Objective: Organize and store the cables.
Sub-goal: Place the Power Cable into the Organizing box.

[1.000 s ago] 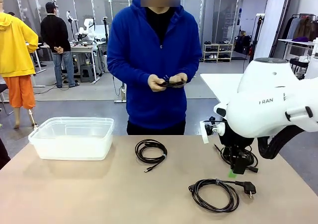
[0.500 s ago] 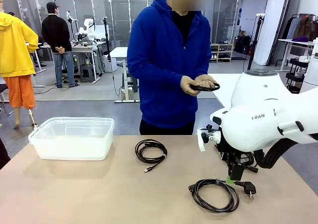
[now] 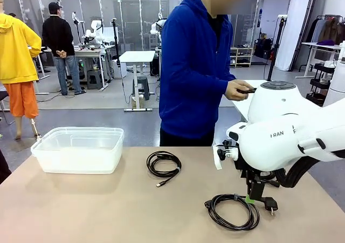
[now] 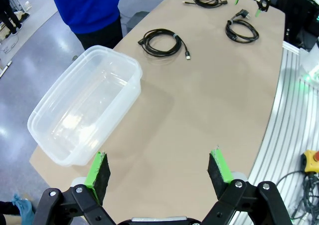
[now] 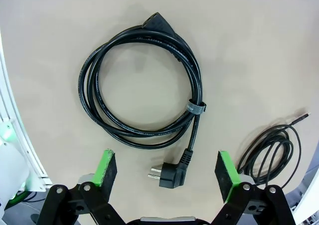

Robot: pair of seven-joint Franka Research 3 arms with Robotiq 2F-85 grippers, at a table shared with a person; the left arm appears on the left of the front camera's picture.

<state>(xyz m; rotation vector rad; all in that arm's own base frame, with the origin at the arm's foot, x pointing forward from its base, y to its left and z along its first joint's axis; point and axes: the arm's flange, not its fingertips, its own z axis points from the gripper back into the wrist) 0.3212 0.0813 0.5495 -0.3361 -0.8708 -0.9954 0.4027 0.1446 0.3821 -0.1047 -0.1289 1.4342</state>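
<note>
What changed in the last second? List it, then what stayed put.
The person stepped toward the robot's right, carrying a small coiled cable in one hand. The right pincer, open, came down over the power cord. The cord, the thin coiled cable and the clear bin stayed put.

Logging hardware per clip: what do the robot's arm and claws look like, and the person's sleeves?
The right arm is glossy white with rounded joints, grey lettering and a thick black hose beneath. The left claw and right claw are black, two-fingered, with green pads. The person's sleeve is long and blue, part of a hooded top.
</note>
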